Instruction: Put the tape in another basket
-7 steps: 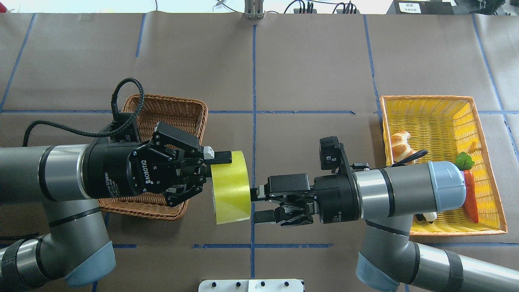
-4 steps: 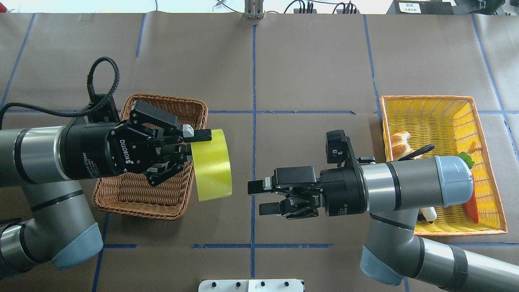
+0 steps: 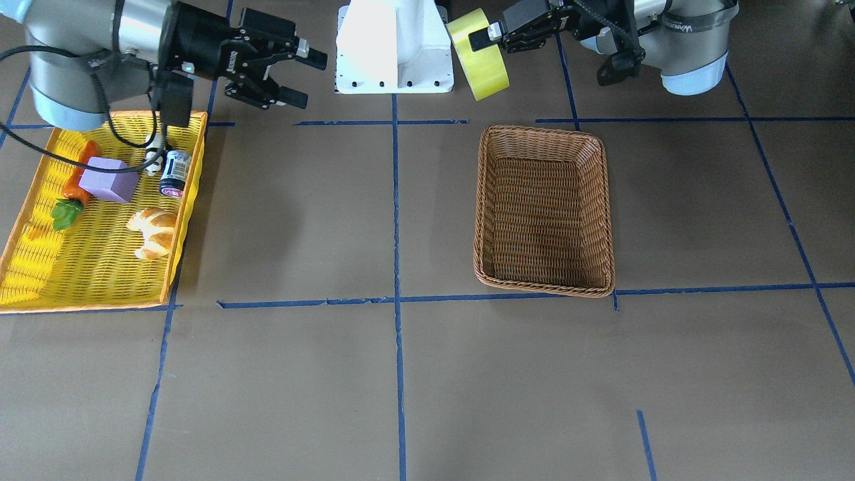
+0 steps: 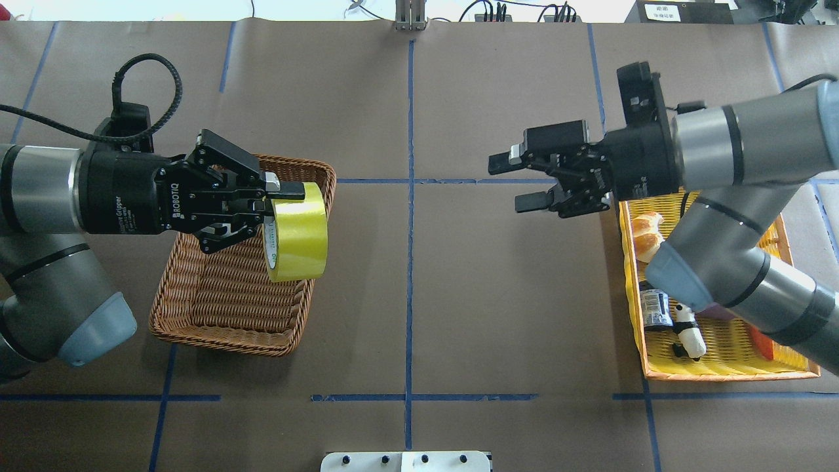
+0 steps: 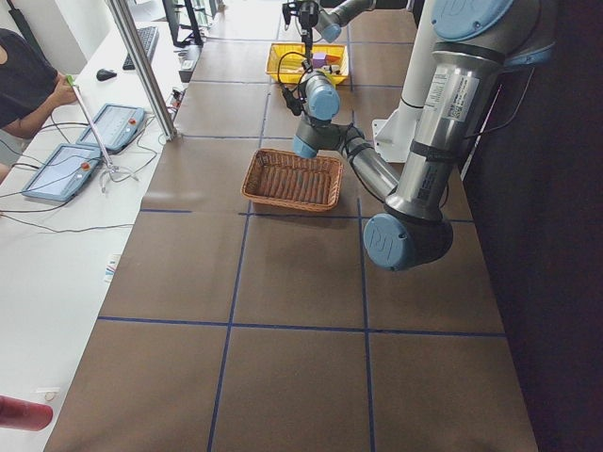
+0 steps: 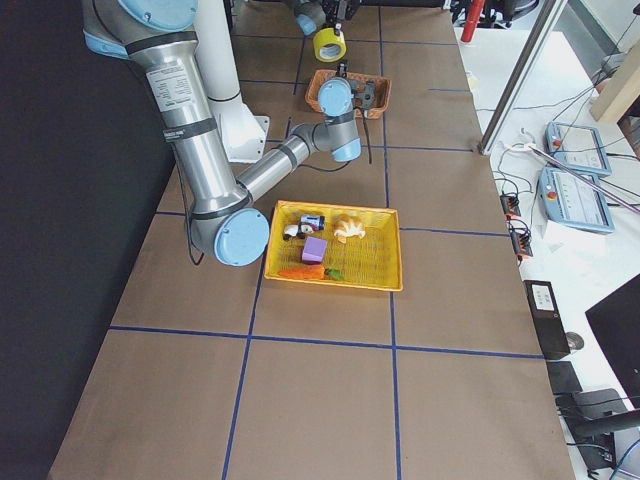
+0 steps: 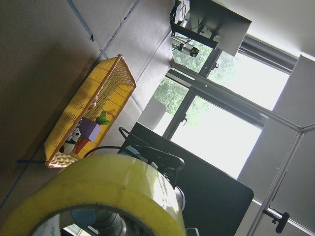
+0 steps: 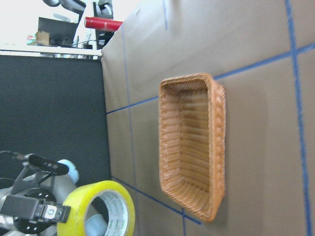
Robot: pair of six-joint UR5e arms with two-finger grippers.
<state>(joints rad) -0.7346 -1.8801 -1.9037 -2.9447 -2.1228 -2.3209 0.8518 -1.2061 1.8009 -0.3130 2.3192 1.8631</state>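
The yellow tape roll (image 4: 298,233) hangs on edge in the air over the right part of the brown wicker basket (image 4: 216,298). My left gripper (image 4: 278,203) is shut on the roll's wall, one finger outside it and one inside the core. In the front view the tape (image 3: 479,55) and left gripper (image 3: 484,37) are high above the basket's (image 3: 477,220) robot-side end. The tape fills the bottom of the left wrist view (image 7: 113,187). My right gripper (image 4: 511,182) is open and empty, near the yellow basket (image 4: 721,373). The right wrist view shows the wicker basket (image 8: 194,142) with nothing in it.
The yellow plastic basket (image 3: 13,267) holds a croissant (image 3: 153,230), a purple block (image 3: 108,179), a can (image 3: 175,174), a carrot (image 3: 77,180) and a small toy. The white robot base (image 3: 394,47) stands between the arms. Blue tape lines mark the brown table.
My left arm has carried the tape left, from the table's middle to over the wicker basket. My right gripper, open, has pulled back right and away toward the yellow basket.
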